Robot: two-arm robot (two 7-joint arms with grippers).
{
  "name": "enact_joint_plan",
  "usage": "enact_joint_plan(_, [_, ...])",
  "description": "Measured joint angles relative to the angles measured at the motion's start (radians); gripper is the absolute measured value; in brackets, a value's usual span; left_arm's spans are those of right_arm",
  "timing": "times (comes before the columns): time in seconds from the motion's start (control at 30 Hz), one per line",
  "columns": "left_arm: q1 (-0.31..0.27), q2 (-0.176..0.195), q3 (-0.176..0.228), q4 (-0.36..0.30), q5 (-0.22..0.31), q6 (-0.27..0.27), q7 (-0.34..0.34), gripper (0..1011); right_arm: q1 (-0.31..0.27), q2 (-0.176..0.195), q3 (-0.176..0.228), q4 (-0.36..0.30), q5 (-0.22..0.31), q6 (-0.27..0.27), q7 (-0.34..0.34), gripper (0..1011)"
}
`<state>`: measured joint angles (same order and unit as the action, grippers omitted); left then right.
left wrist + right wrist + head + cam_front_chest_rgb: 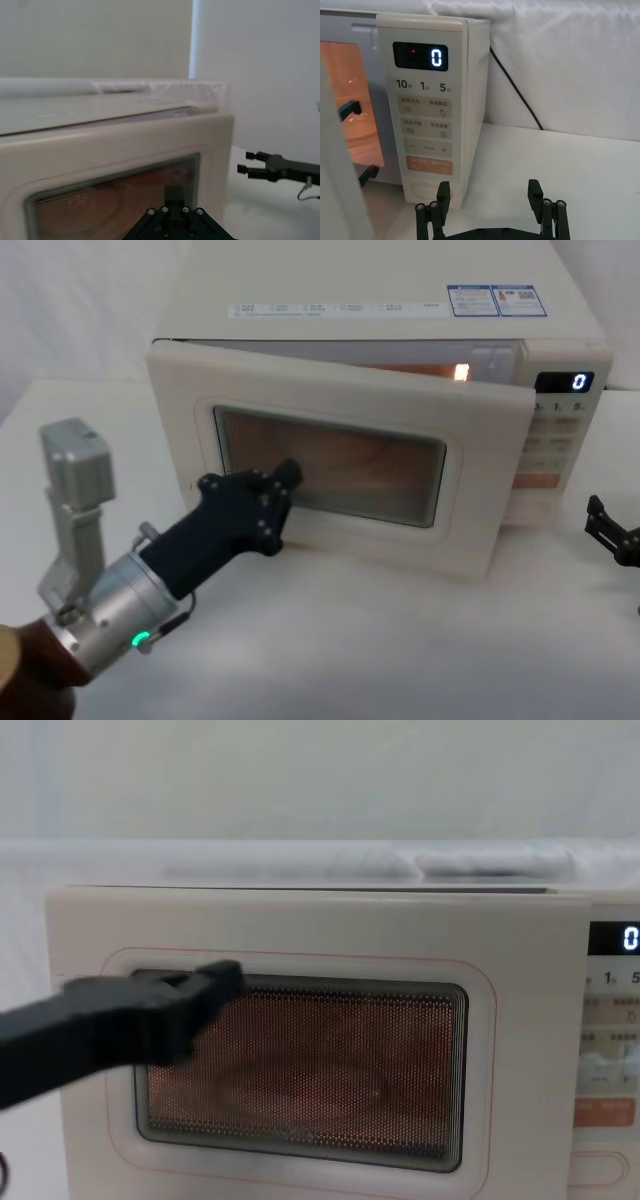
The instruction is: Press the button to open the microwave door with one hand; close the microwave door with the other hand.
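The microwave door [330, 400] is cream-white with a dark mesh window. It stands ajar, its free right edge swung out from the body, and the cavity glows orange behind it. My left gripper [288, 478] is shut, its tip in front of the left part of the window; it also appears in the chest view [215, 988] and the left wrist view [173, 194]. The cream pill-shaped button [427, 191] sits at the bottom of the control panel, under the orange key [429, 165]. My right gripper [490, 197] hangs open, low and a short way in front of the panel, touching nothing.
The microwave body [380, 290] fills the back of the white table [400, 640]. The display [420, 56] reads 0. A black power cable [515, 87] runs down the white backdrop to the right of the microwave. There is bare tabletop in front of the door and around the right gripper [608, 525].
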<state>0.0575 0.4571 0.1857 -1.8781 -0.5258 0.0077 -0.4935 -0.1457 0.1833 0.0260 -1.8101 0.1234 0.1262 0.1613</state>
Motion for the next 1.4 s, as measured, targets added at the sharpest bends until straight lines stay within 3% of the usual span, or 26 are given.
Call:
enact_joint_plan(0.3, [-0.105, -0.009, 0.102, 0.125, 0.032, -0.094, -0.075, 0, 0.000, 0.000, 0.000, 0.000, 0.000, 0.000, 0.000, 1002])
enact_joint_plan(0.5, [-0.151, -0.013, 0.143, 0.154, 0.038, -0.138, -0.100, 0, 0.000, 0.000, 0.000, 0.000, 0.000, 0.000, 0.000, 1002])
enact_joint_plan(0.83, [-0.226, -0.033, 0.197, 0.187, 0.045, -0.157, -0.097, 0, 0.000, 0.000, 0.000, 0.000, 0.000, 0.000, 0.000, 1002])
enact_joint_plan(1.4, [-0.358, -0.105, 0.303, 0.288, 0.019, -0.156, -0.113, 0, 0.000, 0.000, 0.000, 0.000, 0.000, 0.000, 0.000, 1002])
